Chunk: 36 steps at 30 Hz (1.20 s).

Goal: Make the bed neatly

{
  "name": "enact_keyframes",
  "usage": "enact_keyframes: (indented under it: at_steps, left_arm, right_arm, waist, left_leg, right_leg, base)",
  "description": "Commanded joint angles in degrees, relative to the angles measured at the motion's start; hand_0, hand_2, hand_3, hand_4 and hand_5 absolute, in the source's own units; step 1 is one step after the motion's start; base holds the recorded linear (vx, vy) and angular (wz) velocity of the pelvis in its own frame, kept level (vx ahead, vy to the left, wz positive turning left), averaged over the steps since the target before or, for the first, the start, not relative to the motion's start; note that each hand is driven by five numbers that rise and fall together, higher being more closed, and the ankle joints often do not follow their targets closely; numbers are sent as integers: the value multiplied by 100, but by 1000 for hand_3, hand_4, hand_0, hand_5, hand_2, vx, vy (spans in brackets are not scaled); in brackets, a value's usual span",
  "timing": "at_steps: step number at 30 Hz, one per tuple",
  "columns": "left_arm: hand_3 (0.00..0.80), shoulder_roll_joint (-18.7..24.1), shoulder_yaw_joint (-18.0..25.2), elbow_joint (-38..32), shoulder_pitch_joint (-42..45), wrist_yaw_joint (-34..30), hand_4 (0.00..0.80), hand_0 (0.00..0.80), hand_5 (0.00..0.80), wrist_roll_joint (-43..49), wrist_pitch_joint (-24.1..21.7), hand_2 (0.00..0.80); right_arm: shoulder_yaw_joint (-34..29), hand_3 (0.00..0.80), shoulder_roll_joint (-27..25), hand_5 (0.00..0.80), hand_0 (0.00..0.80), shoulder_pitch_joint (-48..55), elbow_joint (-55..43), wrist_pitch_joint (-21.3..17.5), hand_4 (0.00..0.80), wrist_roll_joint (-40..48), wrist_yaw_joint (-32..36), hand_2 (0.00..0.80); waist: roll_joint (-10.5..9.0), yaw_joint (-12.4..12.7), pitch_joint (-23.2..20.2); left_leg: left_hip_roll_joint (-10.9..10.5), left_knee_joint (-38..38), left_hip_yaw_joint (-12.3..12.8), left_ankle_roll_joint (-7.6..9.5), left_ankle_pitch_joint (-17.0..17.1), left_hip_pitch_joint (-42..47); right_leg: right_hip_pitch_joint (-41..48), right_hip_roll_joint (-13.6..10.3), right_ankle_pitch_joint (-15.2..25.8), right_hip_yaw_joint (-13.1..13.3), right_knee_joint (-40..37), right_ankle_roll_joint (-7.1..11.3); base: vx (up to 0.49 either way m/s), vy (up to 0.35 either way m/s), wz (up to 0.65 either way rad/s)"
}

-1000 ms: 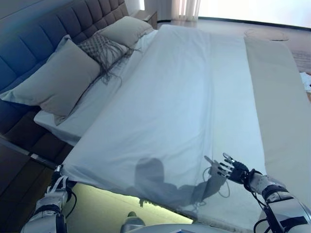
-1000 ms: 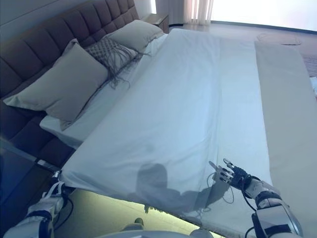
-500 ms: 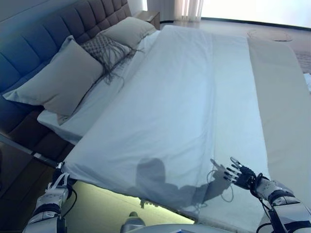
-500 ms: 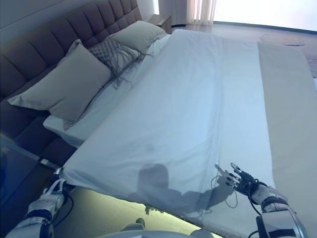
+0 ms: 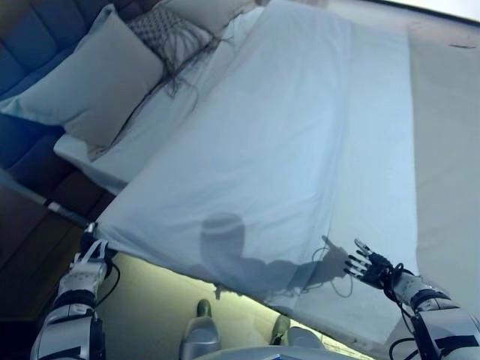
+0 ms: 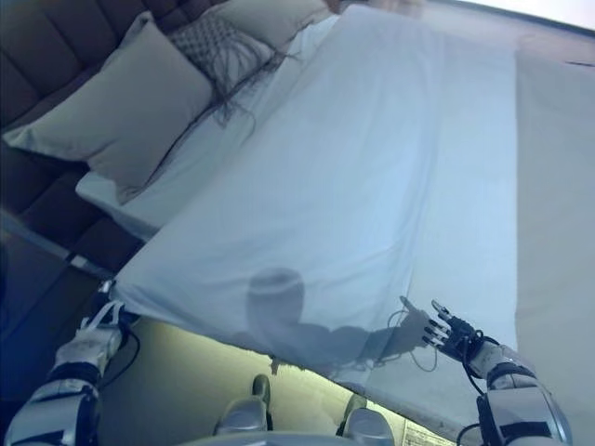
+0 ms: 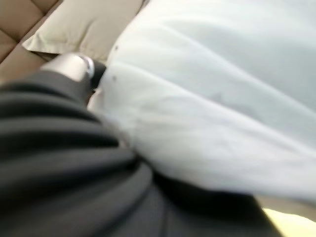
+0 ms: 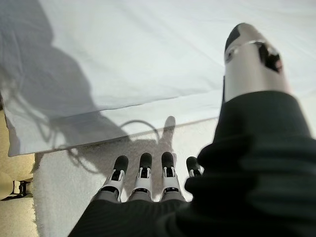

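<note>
The white sheet [image 5: 285, 142] lay flat over the bed. The left hand [image 5: 91, 253] pinched its near left corner. The right hand [image 5: 367, 265] hovered with fingers spread, near its right edge.

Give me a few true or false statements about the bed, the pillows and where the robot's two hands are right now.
1. The right hand is open, fingers straight, above the bed. True.
2. The left hand is at the near corner of the white duvet. True.
3. The pillows lie at the foot of the bed. False: they lean at the headboard.
4. The right hand grips the duvet. False: it holds nothing.
5. A patterned cushion sits between the two plain pillows. True.
</note>
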Motion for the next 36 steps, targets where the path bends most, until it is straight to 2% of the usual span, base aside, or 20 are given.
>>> enact_keyframes:
  at_steps: [1, 4, 7, 11, 20, 26, 33, 34, 35, 36]
  left_arm:
    - [800, 896, 629, -151, 352, 64, 800, 800, 800, -339, -1316, 800]
    - [800, 1205, 1081, 484, 595, -155, 800, 800, 800, -389, -1329, 800]
    - [800, 1408, 1282, 662, 760, -156, 800, 800, 800, -481, -1320, 800]
    - [800, 1678, 1339, 839, 882, -385, 800, 800, 800, -561, -1062, 800]
    - [800, 2167, 1180, 935, 800, -432, 800, 800, 800, -773, -701, 800]
    - [800, 2104, 1005, 1009, 580, -640, 800, 800, 800, -699, -485, 800]
    - [800, 1736, 962, 888, 564, -712, 800, 800, 800, -662, -405, 800]
    - [207, 1704, 971, 866, 585, -776, 207, 207, 207, -634, -350, 207]
    - [0, 1683, 971, 851, 589, -815, 0, 0, 0, -647, -333, 0]
    - [0, 1648, 957, 828, 583, -855, 0, 0, 0, -661, -330, 0]
  right_arm:
    - [127, 0, -209, 0, 0, -140, 230, -74, 0, -215, 177, 0]
    - [156, 0, -271, 0, 0, 30, 354, -144, 0, -385, 366, 0]
    - [87, 0, -191, 0, 0, 193, 320, -175, 0, -236, 216, 0]
    - [-2, 0, -214, 0, 0, 344, 254, -137, 0, -92, 122, 0]
    - [101, 0, -251, 0, 0, 323, 118, -182, 0, -112, 276, 0]
    - [263, 0, -166, 0, 0, 102, 57, -145, 0, -98, 300, 0]
    - [194, 0, -54, 0, 0, 160, 5, -101, 0, -228, 370, 0]
    - [176, 0, -54, 0, 0, 169, 11, -85, 0, -225, 349, 0]
    - [168, 0, -56, 0, 0, 172, 10, -78, 0, -227, 337, 0]
    - [154, 0, -56, 0, 0, 180, 11, -70, 0, -236, 329, 0]
  waist:
    - [-182, 302, 7]
    - [-54, 270, -181]
    - [59, 275, -208]
    - [126, 303, -170]
    - [73, 321, -222]
    - [-34, 343, -189]
    - [-125, 335, -192]
    - [-137, 334, -199]
    - [-142, 331, -200]
    - [-148, 329, -200]
  left_leg:
    - [-186, 914, -296, 61, -456, -390]
    - [-137, 448, -677, 33, -547, 52]
    - [-206, 276, -654, 53, -666, 183]
    - [-382, 203, -686, 126, -821, 320]
    - [-566, 77, -536, 345, -1023, 439]
    - [-604, 104, -429, 413, -1095, 418]
    - [-585, 71, -384, 447, -1120, 418]
    - [-571, 56, -375, 445, -1123, 438]
    - [-564, 48, -367, 443, -1125, 450]
    - [-555, 43, -361, 441, -1127, 457]
  right_leg:
    - [156, -103, -285, -43, 576, 36]
    - [-15, -242, -339, 108, 798, 115]
    - [-31, -365, -343, 135, 858, 187]
    - [79, -517, -130, 149, 626, 364]
    - [100, -738, 258, 233, 168, 654]
    - [33, -833, 391, 271, 60, 757]
    - [-5, -820, 460, 351, -62, 802]
    - [5, -810, 453, 353, -71, 799]
    - [11, -804, 447, 352, -72, 798]
    - [13, -800, 441, 350, -70, 797]
  base:
    - [-108, 311, -43]
    - [29, 320, -62]
    - [-17, 247, -49]
    - [-20, 204, 16]
    - [-27, 156, 4]
    - [-37, 50, -7]
    - [-13, 3, 0]
    - [0, 0, 0]
    - [0, 0, 0]
    - [4, -36, 0]
